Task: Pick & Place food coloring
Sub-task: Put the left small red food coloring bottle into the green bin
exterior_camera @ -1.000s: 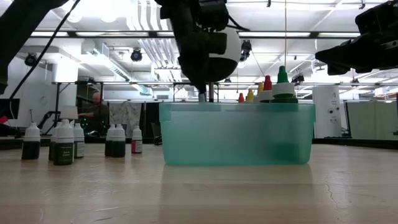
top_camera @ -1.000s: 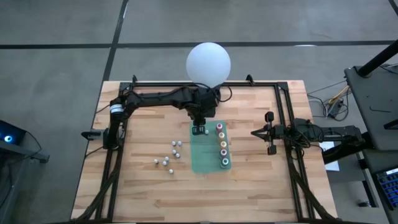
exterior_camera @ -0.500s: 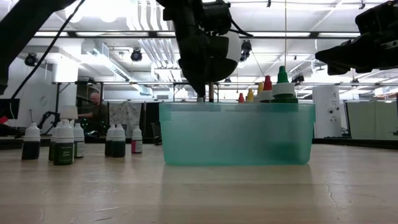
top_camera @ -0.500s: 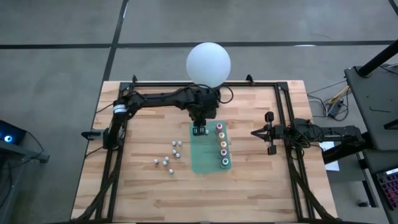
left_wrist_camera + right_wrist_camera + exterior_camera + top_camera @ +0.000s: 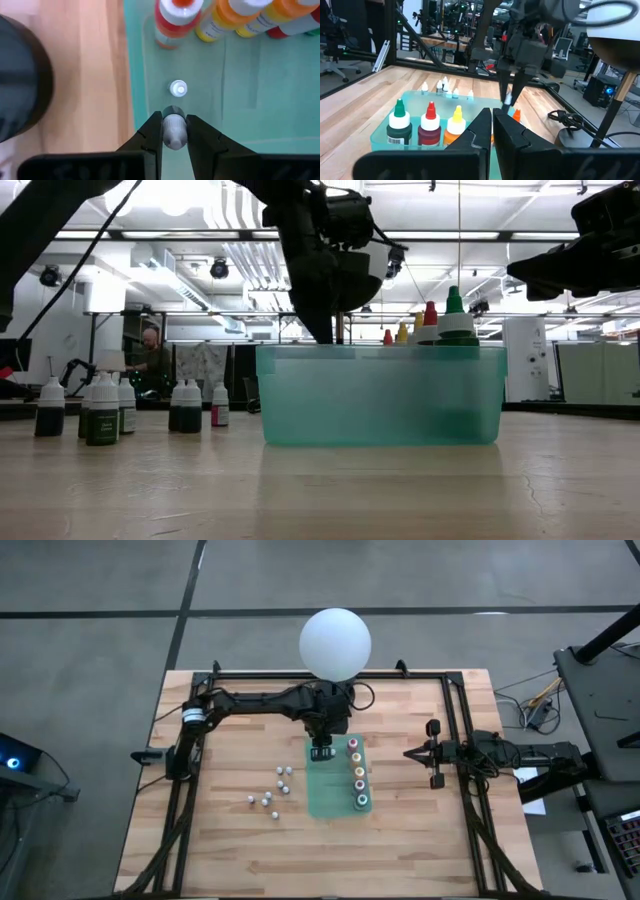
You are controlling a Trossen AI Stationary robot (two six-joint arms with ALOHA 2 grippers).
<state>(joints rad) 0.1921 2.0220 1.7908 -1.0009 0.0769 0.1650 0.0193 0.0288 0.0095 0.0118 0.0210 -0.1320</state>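
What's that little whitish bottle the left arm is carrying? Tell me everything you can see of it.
The small bottle has a rounded, ribbed whitish cap; part of its dark body shows below. It looks like plastic. It stands upright, pinched at the cap between the two dark fingers of the left pincer, over the translucent green bin near its wall. Just ahead, another small white-capped bottle stands inside the bin, apart from it.

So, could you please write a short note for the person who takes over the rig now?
Left hand: shut on a small white-capped bottle, held over the green bin, beside one small bottle already inside.
Right hand: shut, empty, waiting at the table's right side.
Done: five coloured-top bottles stand in a row in the bin.
Left: release the held bottle, then bring in the small bottles on the table left of the bin.
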